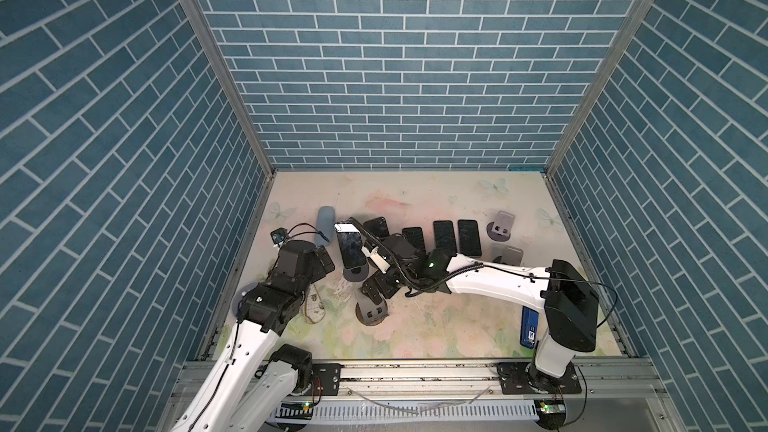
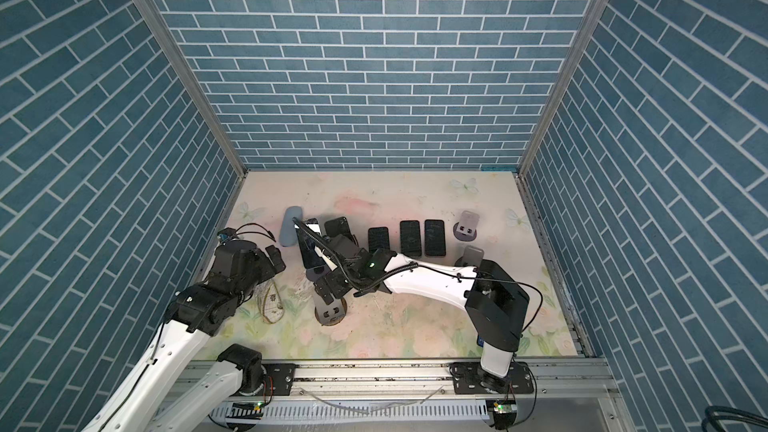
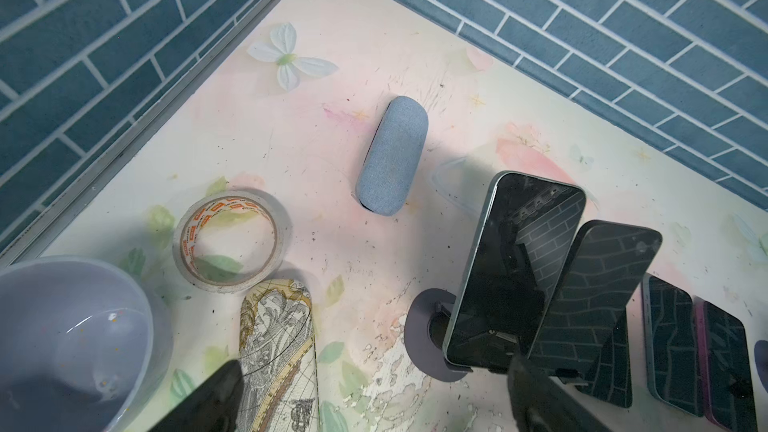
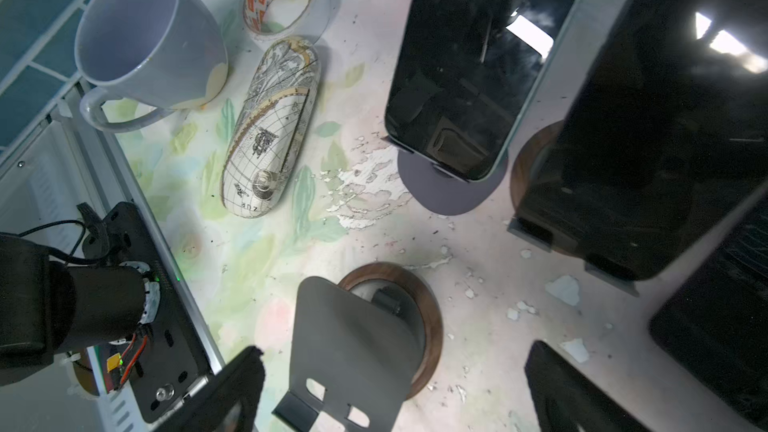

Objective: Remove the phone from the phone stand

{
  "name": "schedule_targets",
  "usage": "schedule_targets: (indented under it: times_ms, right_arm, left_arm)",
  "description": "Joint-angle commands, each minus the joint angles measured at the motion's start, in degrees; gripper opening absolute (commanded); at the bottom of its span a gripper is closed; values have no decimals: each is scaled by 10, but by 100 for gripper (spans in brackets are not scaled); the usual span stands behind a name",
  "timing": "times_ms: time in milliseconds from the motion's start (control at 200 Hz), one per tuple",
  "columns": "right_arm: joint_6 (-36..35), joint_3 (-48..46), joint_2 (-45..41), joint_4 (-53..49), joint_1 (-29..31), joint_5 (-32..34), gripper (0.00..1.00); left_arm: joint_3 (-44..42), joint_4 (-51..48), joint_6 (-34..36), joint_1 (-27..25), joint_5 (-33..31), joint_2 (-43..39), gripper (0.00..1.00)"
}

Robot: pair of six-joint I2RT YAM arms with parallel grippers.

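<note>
Phone (image 3: 511, 268): black glossy screen, pale-green rim, propped tilted on grey round-base phone stand (image 3: 424, 334), left-of-centre on bench (image 3: 332, 139). Tape roll (image 3: 193, 228) shows in wrist views only; top views show 3 flat phones (image 1: 444, 236) in a row. Left end effector (image 3: 374, 367) & right end effector (image 4: 395, 353) both spread wide, empty.

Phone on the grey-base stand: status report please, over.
Left gripper open, empty. Right gripper open, empty, by an empty stand. Phone leaning on its stand, untouched. Second propped phone close beside.
</note>
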Motion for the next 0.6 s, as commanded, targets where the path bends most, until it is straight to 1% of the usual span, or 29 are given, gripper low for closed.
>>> schedule_targets:
  times_ms: [0,110,125,160,190,325,450,595]
  right_arm:
    - [11,45,26,-29,15,-18,99]
    - [25,68,47,-52,23,-8,99]
    - [27,72,50,-56,24,-8,99]
    - [32,81,56,-65,27,-8,99]
    - [35,88,61,-72,29,10,99]
    - [63,118,85,-109,36,34,99]
    - [93,143,111,-145,38,50,98]
    - [106,176,138,-186,39,60,97]
  left_arm:
    - [-11,-24,8,5,-5,-21,100]
    - [-12,-36,12,6,-10,-31,100]
    - [-13,-37,13,6,-11,-47,100]
    - [-13,-42,14,6,-15,-55,100]
    - [-13,-46,15,6,-18,-61,100]
    - [-13,-62,18,6,-31,-85,100]
    - [-13,-68,21,6,-37,-99,100]
    - [-17,-69,23,6,-39,-103,100]
